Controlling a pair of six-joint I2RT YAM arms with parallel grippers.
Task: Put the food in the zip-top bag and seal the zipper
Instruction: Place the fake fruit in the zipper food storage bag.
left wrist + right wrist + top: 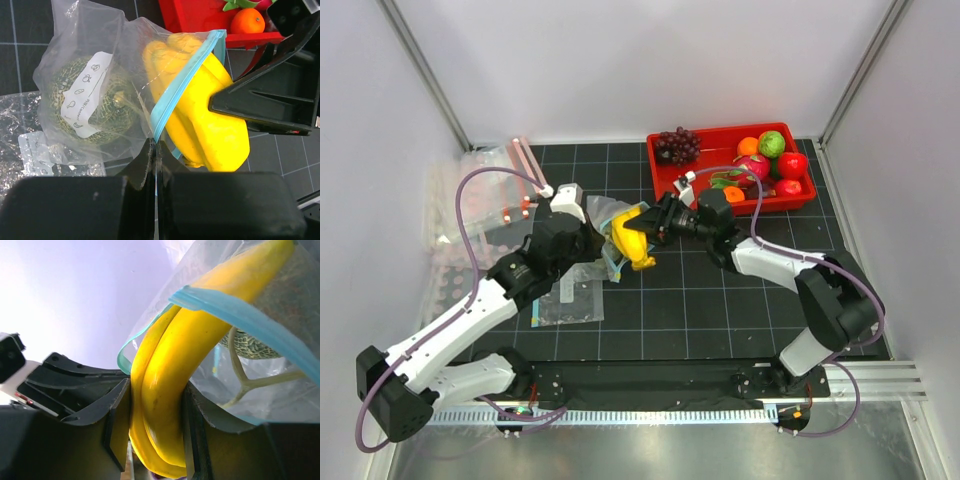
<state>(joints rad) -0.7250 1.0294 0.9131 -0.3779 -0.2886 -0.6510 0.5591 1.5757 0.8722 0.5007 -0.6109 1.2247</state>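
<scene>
Feeding the banana (205,125) into the zip-top bag (75,45) over the middle of the black gridded tabletop (720,310).
Spare clear bags (485,200) crowd the left wall. The left arm reaches up and inward from its base, the left claw (154,150) clenched on the bag's mouth edge beside the teal zipper (186,80). The melon (90,105) sits inside the pouch. The banana is partway through the mouth, its outer end gripped by the right claw (155,432), whose arm bends in from the right. A red tray (720,150) of fruit fills the far right corner. Open tabletop shows nearer the bases, and white walls enclose three sides.
</scene>
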